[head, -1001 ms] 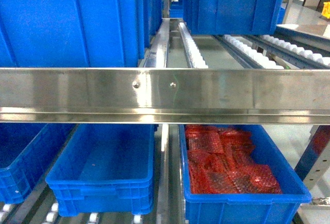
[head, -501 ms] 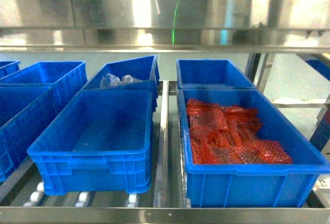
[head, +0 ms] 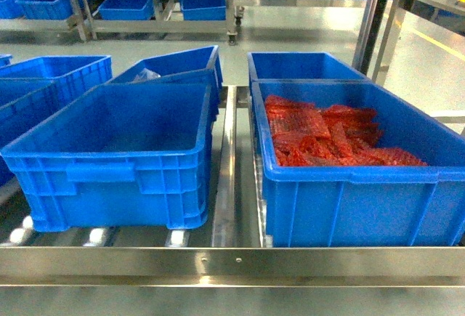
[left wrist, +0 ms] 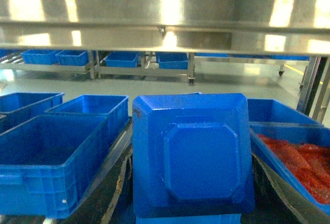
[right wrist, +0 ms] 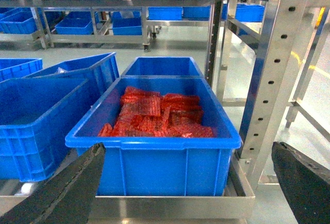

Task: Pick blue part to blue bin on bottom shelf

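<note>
The left end effector (left wrist: 192, 203) grasped the blue part (left wrist: 193, 162), its octagonal face turned toward the camera, long axis indeterminable. The right end effector (right wrist: 180, 193) stood released near the bottom shelf (head: 232, 264) and blue bin (head: 116, 163).

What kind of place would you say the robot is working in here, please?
Probably a factory or warehouse parts store. A steel flow rack with rollers holds rows of blue bins, one filled with red bagged parts, and more racks with bins stand across the concrete floor.
</note>
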{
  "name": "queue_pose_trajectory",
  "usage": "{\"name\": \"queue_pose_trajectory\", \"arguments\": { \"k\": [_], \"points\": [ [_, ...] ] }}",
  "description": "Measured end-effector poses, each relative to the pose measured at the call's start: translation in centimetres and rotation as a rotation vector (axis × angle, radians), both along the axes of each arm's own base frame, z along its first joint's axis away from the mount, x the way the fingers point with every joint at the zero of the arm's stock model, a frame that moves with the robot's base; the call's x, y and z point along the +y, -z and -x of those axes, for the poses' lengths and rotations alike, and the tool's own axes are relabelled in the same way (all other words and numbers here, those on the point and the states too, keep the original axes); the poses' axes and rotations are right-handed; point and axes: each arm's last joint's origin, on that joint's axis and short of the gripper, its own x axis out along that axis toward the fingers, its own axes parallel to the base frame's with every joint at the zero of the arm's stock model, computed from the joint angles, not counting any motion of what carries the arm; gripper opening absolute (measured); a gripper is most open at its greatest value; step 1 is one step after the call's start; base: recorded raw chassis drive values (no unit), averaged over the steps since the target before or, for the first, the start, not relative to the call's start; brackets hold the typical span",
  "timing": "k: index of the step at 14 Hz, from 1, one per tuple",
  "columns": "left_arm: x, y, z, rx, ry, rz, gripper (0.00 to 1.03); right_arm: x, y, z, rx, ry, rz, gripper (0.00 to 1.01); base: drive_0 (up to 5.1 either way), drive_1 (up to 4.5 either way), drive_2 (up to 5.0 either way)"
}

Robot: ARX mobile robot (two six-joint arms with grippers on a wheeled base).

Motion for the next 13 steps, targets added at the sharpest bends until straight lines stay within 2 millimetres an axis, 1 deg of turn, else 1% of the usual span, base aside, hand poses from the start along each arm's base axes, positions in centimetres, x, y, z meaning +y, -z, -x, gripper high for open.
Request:
{"name": "queue_pose_trajectory", "arguments": {
  "k": [13],
  "points": [
    [0.00,0.04,-0.01,0.002,0.000,-0.001,0.44,0.00,0.01,0.00,0.001,0.000,0.000,0.98,0.0,0.00,0.0]
  ]
}}
